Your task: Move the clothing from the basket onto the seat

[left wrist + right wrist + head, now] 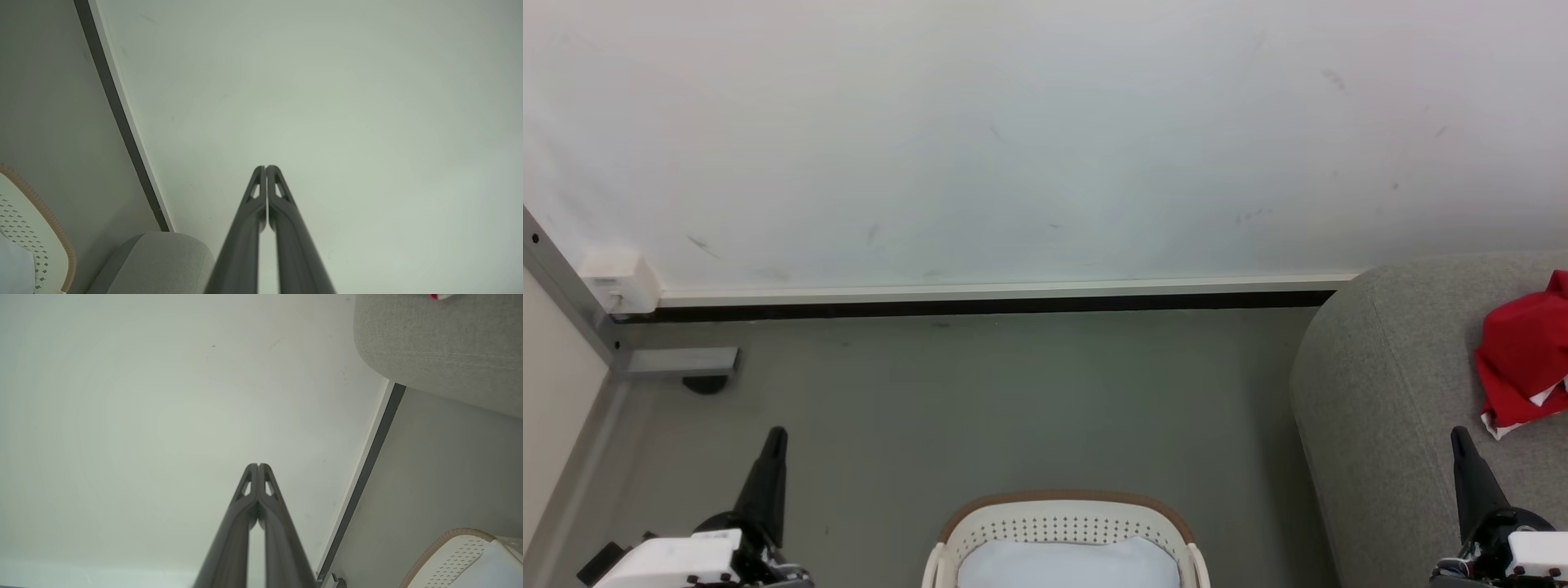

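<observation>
Red clothing [1525, 359] with white trim lies bunched on the grey seat [1380, 392] at the right edge of the head view; a sliver of it [441, 296] shows atop the seat [433, 347] in the right wrist view. The white basket [1066, 523] with its brown rim stands on the floor at bottom centre, a pale blue-white cushion [1068, 565] inside. My left gripper [776, 433] is at lower left, shut and empty, tips together [265, 167]. At lower right, my right gripper [1459, 433] is shut and empty [258, 465] in front of the seat.
A white wall with a dark baseboard [980, 306] runs across behind the grey floor. A metal frame post [572, 294] with a white box [619, 282] stands at the left. The basket's rim [49, 220] and the seat's corner [159, 261] show in the left wrist view.
</observation>
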Available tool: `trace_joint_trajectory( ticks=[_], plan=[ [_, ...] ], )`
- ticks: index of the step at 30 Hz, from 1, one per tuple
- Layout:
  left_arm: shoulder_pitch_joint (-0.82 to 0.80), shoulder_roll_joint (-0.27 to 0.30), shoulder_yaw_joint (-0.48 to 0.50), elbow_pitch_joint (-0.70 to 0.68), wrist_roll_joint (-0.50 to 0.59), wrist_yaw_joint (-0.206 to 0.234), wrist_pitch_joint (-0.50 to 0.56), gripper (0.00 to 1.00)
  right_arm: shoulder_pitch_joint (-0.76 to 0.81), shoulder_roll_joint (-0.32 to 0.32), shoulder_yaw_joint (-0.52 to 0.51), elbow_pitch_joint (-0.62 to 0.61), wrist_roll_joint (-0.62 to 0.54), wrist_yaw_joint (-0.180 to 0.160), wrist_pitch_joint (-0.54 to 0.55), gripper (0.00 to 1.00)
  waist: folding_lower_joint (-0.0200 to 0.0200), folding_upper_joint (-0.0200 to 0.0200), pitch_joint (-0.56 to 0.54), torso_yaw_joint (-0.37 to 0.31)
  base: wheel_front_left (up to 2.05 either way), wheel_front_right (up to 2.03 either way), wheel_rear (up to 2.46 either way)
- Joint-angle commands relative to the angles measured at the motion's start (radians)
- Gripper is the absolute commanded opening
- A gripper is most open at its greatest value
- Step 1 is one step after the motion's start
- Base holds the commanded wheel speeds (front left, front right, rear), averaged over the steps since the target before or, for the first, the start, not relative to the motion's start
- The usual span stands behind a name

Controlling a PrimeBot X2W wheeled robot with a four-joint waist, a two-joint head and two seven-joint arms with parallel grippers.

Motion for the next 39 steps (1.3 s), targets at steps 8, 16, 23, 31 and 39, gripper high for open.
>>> trace_joint_trajectory(
  ticks=[8,16,23,31,39],
  plan=[
    [-0.008,0.002,0.003,-0.003,-0.012,-0.004,0.004,0.0,-0.009,-0.007,0.003,-0.004,0.006,-0.002,-0.004,0.0,0.0,0.0,0.0,0.0,0.0,0.0,0.0],
    [-0.008,0.002,0.003,-0.003,-0.012,-0.004,0.004,0.0,-0.009,-0.009,0.005,-0.004,0.009,-0.002,-0.005,0.0,0.0,0.0,0.0,0.0,0.0,0.0,0.0],
    [-0.008,0.002,0.003,-0.003,-0.012,-0.004,0.004,0.0,-0.009,-0.01,0.007,-0.004,0.01,-0.002,-0.007,0.0,0.0,0.0,0.0,0.0,0.0,0.0,0.0],
    [-0.008,0.002,0.003,-0.003,-0.012,-0.004,0.004,0.0,-0.008,-0.012,0.009,-0.004,0.013,-0.002,-0.008,0.0,0.0,0.0,0.0,0.0,0.0,0.0,0.0],
    [-0.008,0.002,0.003,-0.003,-0.012,-0.004,0.004,0.0,-0.008,-0.014,0.011,-0.004,0.016,-0.002,-0.01,0.0,0.0,0.0,0.0,0.0,0.0,0.0,0.0]
  ],
)
